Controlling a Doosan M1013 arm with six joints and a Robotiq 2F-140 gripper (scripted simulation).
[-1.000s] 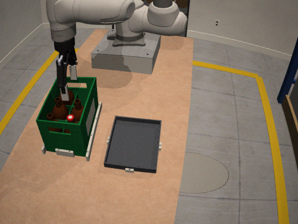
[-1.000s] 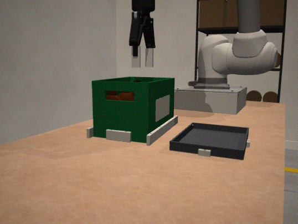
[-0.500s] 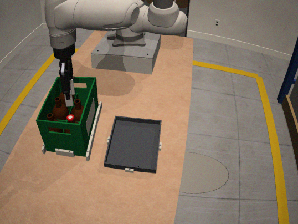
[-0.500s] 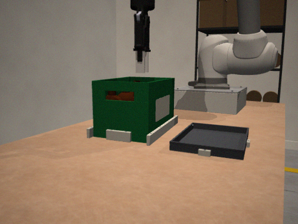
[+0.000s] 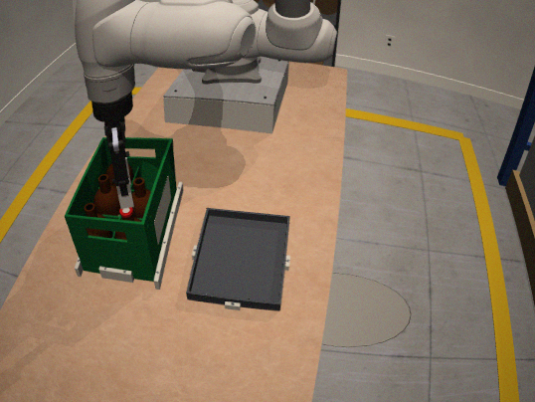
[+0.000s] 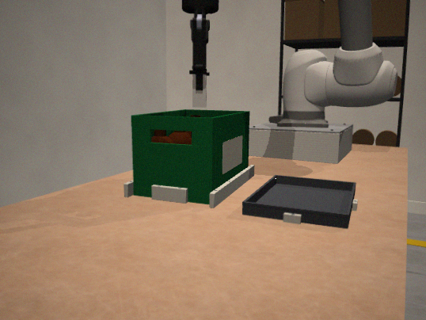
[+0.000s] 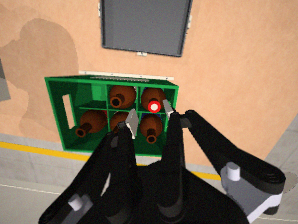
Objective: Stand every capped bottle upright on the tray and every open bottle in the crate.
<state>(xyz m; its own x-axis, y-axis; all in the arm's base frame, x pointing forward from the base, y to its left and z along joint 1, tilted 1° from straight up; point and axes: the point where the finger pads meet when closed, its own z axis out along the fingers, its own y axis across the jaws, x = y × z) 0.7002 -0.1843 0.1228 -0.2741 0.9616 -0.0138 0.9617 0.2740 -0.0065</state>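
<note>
Claw (image 7: pixel 149 118), half-closed and gripping nothing, hangs above the crate (image 5: pixel 149 239). The capped bottle (image 5: pixel 126 212) stands in the crate's tray-side corner; descending misaligned could knock neighbouring open bottles (image 7: pixel 116 97).

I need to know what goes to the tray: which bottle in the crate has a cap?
The bottle with the red cap, in the corner cell of the green crate nearest the tray; the other brown bottles show open mouths.

Industrial warehouse or factory cell. Evidence: grey concrete floor (image 5: pixel 418 199) with yellow safety line (image 5: pixel 484 219), metal storage rack (image 6: pixel 344 40) holding cardboard boxes at far right, pedestal-mounted arm (image 5: pixel 199 35).
</note>
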